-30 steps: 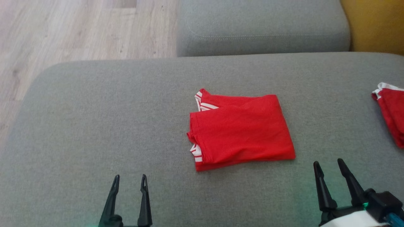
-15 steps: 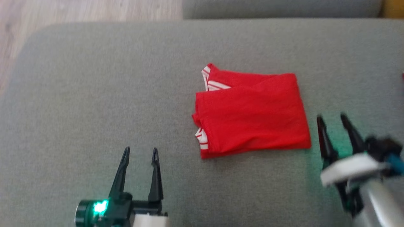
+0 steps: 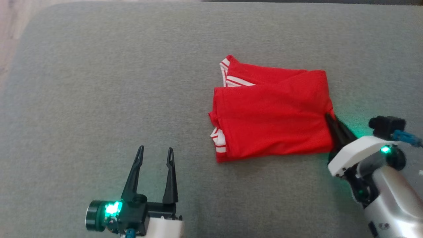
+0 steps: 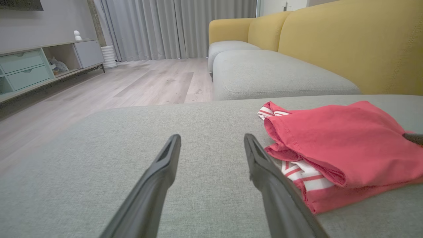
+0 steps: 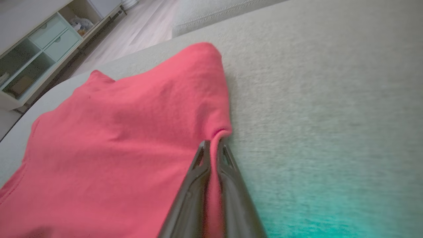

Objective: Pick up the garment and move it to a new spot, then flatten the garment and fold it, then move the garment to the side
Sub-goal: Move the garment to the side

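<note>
A folded red garment (image 3: 271, 115) with white-striped trim lies on the grey sofa cushion (image 3: 99, 82), right of centre in the head view. My right gripper (image 3: 330, 117) is shut on the garment's right edge; in the right wrist view a pinch of red cloth (image 5: 214, 145) sits between its fingers (image 5: 198, 172). My left gripper (image 3: 155, 153) stands open over bare cushion, to the left of the garment and apart from it. The left wrist view has the garment (image 4: 337, 145) on the right, just beside the right-hand finger (image 4: 264, 172).
A second grey cushion (image 4: 277, 76) and a yellow sofa back (image 4: 350, 43) lie beyond the garment. Wooden floor (image 4: 132, 82) and a low cabinet (image 4: 39, 62) are off the cushion's left side. Bare cushion spreads to the left of the garment.
The head camera has tilted down and moved closer. My right gripper went from open beside the garment to shut on its right edge. The left arm has come further into view, still open.
</note>
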You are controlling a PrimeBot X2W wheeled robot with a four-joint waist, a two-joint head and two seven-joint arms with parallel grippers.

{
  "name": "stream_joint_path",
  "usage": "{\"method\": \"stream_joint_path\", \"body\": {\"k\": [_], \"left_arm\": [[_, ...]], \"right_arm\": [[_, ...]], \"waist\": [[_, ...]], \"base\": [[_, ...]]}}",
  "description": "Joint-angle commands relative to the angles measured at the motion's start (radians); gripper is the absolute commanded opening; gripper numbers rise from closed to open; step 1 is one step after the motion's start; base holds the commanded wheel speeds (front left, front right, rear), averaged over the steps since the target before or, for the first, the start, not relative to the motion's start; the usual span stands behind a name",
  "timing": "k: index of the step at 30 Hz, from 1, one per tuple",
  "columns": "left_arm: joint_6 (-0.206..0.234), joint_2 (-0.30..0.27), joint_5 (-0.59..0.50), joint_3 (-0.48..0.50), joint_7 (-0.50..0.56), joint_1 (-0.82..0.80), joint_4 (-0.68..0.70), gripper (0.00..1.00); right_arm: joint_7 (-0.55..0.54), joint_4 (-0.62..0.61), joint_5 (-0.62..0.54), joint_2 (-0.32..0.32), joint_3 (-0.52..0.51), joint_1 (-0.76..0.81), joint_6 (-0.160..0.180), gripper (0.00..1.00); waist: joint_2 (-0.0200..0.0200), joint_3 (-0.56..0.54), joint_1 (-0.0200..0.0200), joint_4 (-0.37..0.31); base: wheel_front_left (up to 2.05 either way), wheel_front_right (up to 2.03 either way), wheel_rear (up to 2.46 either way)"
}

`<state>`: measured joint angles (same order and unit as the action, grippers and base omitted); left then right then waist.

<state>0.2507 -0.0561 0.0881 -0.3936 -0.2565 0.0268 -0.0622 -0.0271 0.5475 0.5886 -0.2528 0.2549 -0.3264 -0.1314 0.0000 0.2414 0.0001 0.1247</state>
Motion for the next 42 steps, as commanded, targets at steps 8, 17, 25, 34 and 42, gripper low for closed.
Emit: {"method": "stream_joint_path", "body": {"k": [8, 17, 25, 34, 42], "left_arm": [[-0.009, 0.006, -0.008, 0.043, -0.005, -0.058, 0.049, 1.00], [-0.048, 0.006, -0.029, 0.068, -0.005, -0.112, 0.055, 1.00], [-0.070, 0.006, -0.048, 0.083, -0.005, -0.151, 0.051, 1.00], [-0.077, 0.006, -0.043, 0.091, -0.005, -0.168, 0.040, 1.00], [-0.081, 0.006, 0.006, 0.096, -0.005, -0.137, 0.046, 1.00]], "right_arm": [[0.070, -0.103, -0.017, -0.149, 0.028, -0.092, 0.001, 0.00], [0.036, -0.199, -0.045, -0.326, -0.096, -0.142, 0.001, 0.00], [0.003, -0.247, -0.081, -0.423, -0.282, -0.136, 0.001, 0.00], [0.053, -0.254, -0.259, -0.373, -0.419, -0.134, 0.001, 1.00], [0.111, -0.301, -0.341, -0.152, -0.299, -0.026, 0.001, 1.00]], "waist": [[0.0000, 0.048, -0.0001, -0.137], [0.0000, 0.128, -0.0001, -0.268], [0.0000, 0.196, -0.0001, -0.306], [0.0000, 0.200, -0.0001, -0.300], [0.0000, 0.092, -0.0001, -0.269]], "base": [[0.00, 0.00, 0.00], [0.00, 0.00, 0.00], [0.00, 0.00, 0.00], [0.00, 0.00, 0.00], [0.00, 0.00, 0.00]]}}
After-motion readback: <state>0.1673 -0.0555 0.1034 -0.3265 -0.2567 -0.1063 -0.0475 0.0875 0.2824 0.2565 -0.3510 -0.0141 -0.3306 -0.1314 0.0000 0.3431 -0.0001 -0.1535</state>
